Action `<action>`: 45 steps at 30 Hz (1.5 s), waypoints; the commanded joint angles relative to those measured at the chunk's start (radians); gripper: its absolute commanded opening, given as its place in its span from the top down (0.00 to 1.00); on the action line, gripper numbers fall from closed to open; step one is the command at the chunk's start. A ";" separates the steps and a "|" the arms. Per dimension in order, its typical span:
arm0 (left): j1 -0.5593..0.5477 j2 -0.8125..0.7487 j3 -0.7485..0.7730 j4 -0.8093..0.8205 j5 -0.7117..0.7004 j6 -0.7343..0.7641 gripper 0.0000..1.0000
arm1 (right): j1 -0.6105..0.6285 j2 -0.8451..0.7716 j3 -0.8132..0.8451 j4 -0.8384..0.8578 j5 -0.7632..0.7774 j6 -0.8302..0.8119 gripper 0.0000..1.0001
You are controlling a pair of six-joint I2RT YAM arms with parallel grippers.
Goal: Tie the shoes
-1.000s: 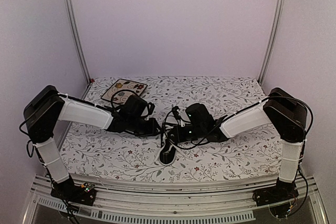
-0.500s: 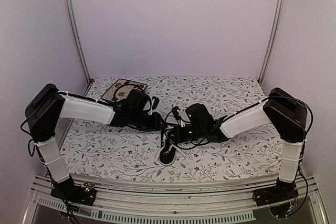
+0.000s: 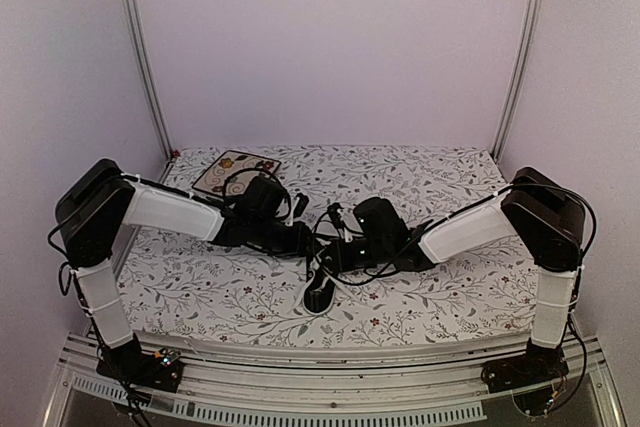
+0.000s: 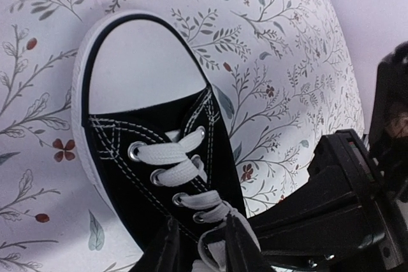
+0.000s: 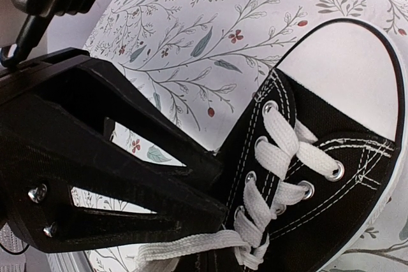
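The black sneaker (image 3: 320,287) with white toe cap and white laces lies on the floral cloth, toe toward the near edge. It also shows in the left wrist view (image 4: 146,132) and the right wrist view (image 5: 331,176). My left gripper (image 3: 303,239) is over the top eyelets. Its jaws (image 4: 204,250) stand apart with a loop of white lace (image 4: 213,237) between them. My right gripper (image 3: 335,252) is at the shoe's far end, and its jaws (image 5: 217,262) are mostly out of frame. A lace strand (image 5: 191,246) runs flat across them from the top eyelets.
A square floral plate (image 3: 232,172) lies at the back left behind the left arm. The two grippers nearly touch above the shoe: the right one fills the left wrist view's right side (image 4: 344,195), and the left one fills the right wrist view's left side (image 5: 95,157).
My left arm has moved only slightly, staying over the shoe's laces. The right arm and the shoe have not moved.
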 commanded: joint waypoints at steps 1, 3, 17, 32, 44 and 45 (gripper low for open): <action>0.006 -0.008 -0.025 0.053 0.033 -0.003 0.74 | 0.005 -0.005 -0.008 0.011 0.015 0.002 0.98; 0.007 -0.007 -0.028 0.060 0.041 -0.004 0.74 | 0.006 -0.005 -0.009 0.011 0.015 0.001 0.98; 0.000 -0.012 -0.077 0.143 0.103 -0.020 1.00 | 0.006 -0.007 -0.007 0.011 0.016 0.001 0.98; 0.000 -0.121 -0.180 0.195 0.000 -0.061 1.00 | 0.007 -0.058 -0.039 -0.011 0.054 0.000 0.97; 0.000 -0.082 -0.166 0.240 0.079 -0.049 0.79 | 0.006 -0.056 -0.043 -0.008 0.067 0.008 0.98; 0.000 -0.076 -0.160 0.237 0.080 -0.049 0.77 | 0.006 -0.057 -0.043 -0.008 0.067 0.012 0.98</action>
